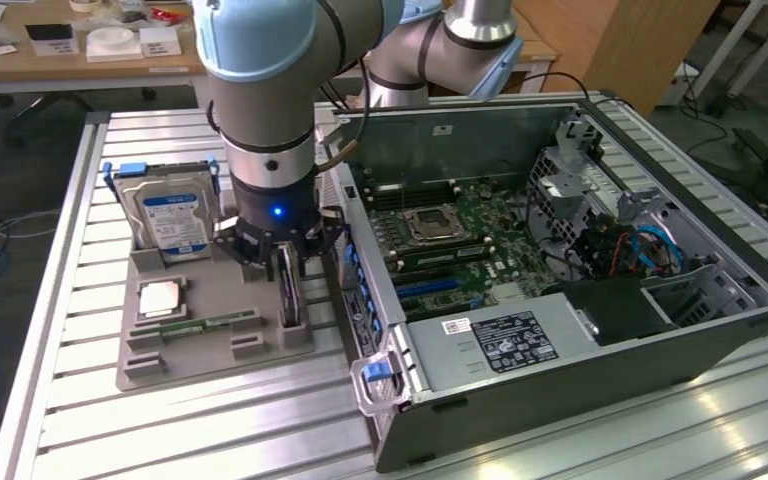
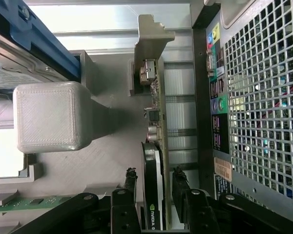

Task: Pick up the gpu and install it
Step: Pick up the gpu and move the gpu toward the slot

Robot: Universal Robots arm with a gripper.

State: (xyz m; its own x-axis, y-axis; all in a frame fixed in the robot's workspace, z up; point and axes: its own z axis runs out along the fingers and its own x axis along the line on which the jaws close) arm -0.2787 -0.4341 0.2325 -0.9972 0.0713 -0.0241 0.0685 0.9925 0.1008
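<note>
My hand (image 1: pixel 281 262) is down over the thin black-and-brown gpu card (image 1: pixel 289 300), which stands on edge in a slot of the grey plastic holder tray (image 1: pixel 197 352). I cannot tell whether I grip it. The open black computer case (image 1: pixel 704 330) lies just beside it on the slatted aluminium worktop (image 1: pixel 157 430).

**Gripper astride the gpu on the grey holder**

Read the dial with the far, pale end of the gpu (image 2: pixel 154 165) as twelve o'clock. The card stands on edge on the grey holder (image 2: pixel 112 146), its black shroud between the fingers (image 2: pixel 132 178) of the gripper (image 2: pixel 155 178). One finger sits at nine and the other at three, each with a narrow gap. A grey block (image 2: pixel 51 117) lies towards ten, with a blue-framed hard drive (image 2: pixel 19 53) beyond it. The computer case (image 2: pixel 263 97) runs along three.
</note>
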